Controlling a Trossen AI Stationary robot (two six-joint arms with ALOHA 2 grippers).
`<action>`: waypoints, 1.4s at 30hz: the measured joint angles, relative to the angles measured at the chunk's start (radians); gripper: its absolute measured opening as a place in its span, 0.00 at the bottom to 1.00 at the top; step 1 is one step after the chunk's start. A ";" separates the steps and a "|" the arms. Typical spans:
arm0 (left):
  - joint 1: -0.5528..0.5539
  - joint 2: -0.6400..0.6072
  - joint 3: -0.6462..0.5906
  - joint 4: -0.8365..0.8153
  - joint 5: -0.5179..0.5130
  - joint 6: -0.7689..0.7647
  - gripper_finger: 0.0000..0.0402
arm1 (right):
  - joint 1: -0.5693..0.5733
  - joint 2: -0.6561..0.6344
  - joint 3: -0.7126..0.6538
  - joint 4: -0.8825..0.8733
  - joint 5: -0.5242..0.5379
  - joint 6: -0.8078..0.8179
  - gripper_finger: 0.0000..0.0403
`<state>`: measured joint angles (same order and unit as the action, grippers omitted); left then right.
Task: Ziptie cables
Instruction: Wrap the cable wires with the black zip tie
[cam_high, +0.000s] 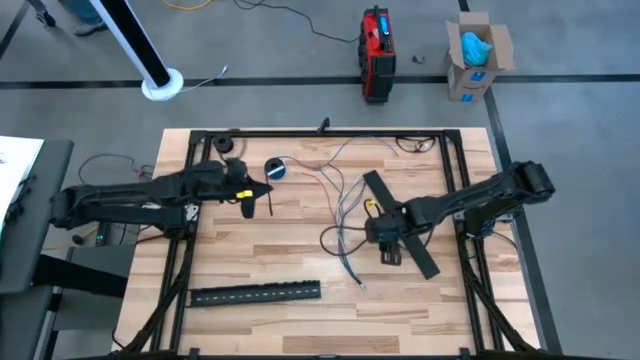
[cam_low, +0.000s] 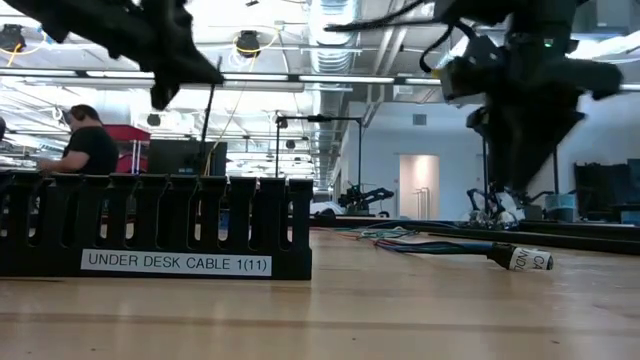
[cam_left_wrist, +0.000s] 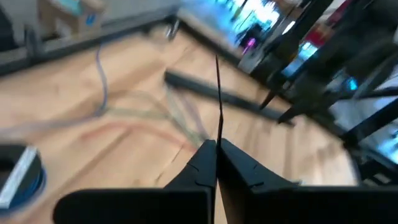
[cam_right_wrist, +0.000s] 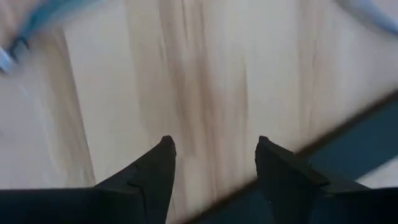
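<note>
The cables (cam_high: 343, 205) lie loose on the wooden table's middle, a thin grey, white and dark tangle; the low view shows them (cam_low: 440, 245) ending in a labelled plug. My left gripper (cam_high: 249, 205) hangs above the table to their left, shut on a thin black zip tie (cam_left_wrist: 217, 87). My right gripper (cam_high: 388, 248) stands open just right of the cables, with only bare wood between its fingers (cam_right_wrist: 214, 146). It is beside a flat black strip (cam_high: 405, 228) that lies slantwise on the table. My left gripper pinches one end of the zip tie (cam_left_wrist: 218, 134) between its two fingertips. The rest of the tie sticks straight out past the fingers, clear of the table, and shows as a thin dark line in the low view (cam_low: 209, 100).
A black slotted strip (cam_high: 255, 293) labelled "UNDER DESK CABLE" lies near the table's front edge. A blue-and-black tape roll (cam_high: 276, 168) sits at the far left of the cables. The black frame rails (cam_high: 320, 133) run around the table. A person (cam_low: 85, 140) sits in the room behind.
</note>
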<state>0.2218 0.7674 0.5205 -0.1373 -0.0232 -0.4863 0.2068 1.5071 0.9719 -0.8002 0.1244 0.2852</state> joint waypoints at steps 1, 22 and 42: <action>0.000 0.031 -0.002 -0.008 0.008 -0.004 0.00 | -0.007 -0.014 0.000 0.033 -0.001 0.001 0.51; 0.008 0.269 -0.002 0.047 0.045 0.011 0.26 | 0.049 0.067 0.001 0.394 -0.144 0.484 0.57; 0.015 0.179 0.029 0.045 0.156 -0.010 0.17 | 0.078 0.143 0.001 0.150 0.153 0.945 0.57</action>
<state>0.2367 0.9462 0.5493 -0.0925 0.1325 -0.4965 0.2846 1.6499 0.9726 -0.6499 0.2769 1.2304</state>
